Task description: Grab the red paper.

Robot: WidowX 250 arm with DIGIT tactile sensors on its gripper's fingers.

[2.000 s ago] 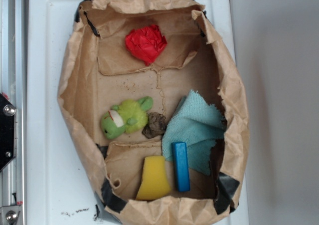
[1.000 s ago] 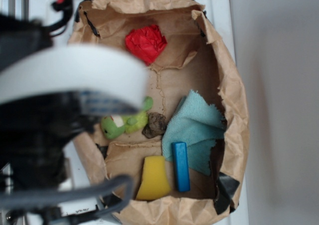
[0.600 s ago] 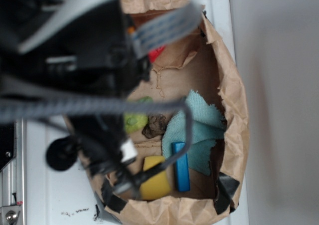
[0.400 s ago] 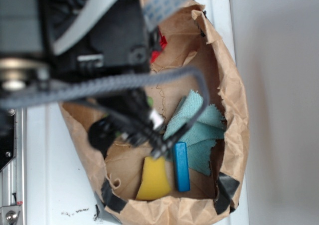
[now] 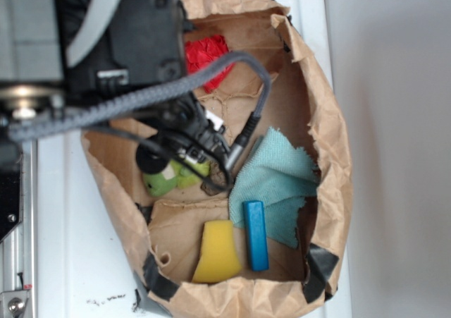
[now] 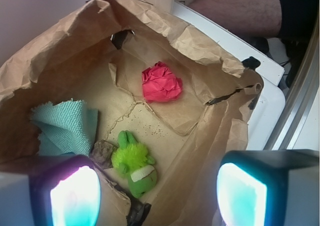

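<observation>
The red paper (image 6: 161, 83) is a crumpled wad lying on the far part of the brown paper bag's floor (image 6: 165, 121). In the wrist view my gripper (image 6: 159, 196) hovers open high above the bag, its glowing pads (image 6: 75, 196) wide apart and empty. The paper lies ahead of the fingers, well apart from them. From the exterior view my black arm (image 5: 134, 43) covers the bag's upper left, and the red paper (image 5: 209, 56) peeks out beside it, partly hidden. The gripper's fingers are hidden under the arm there.
A green plush toy (image 6: 135, 163) and a brown lump (image 6: 103, 152) lie below the gripper. A teal cloth (image 5: 275, 180), a blue block (image 5: 255, 235) and a yellow sponge (image 5: 217, 251) lie at the bag's near end. The crumpled bag walls (image 5: 331, 156) rise all round.
My arm came in from the left and now hangs over the bag's upper left. It has shifted since half a second ago, and more of the red paper shows now.
</observation>
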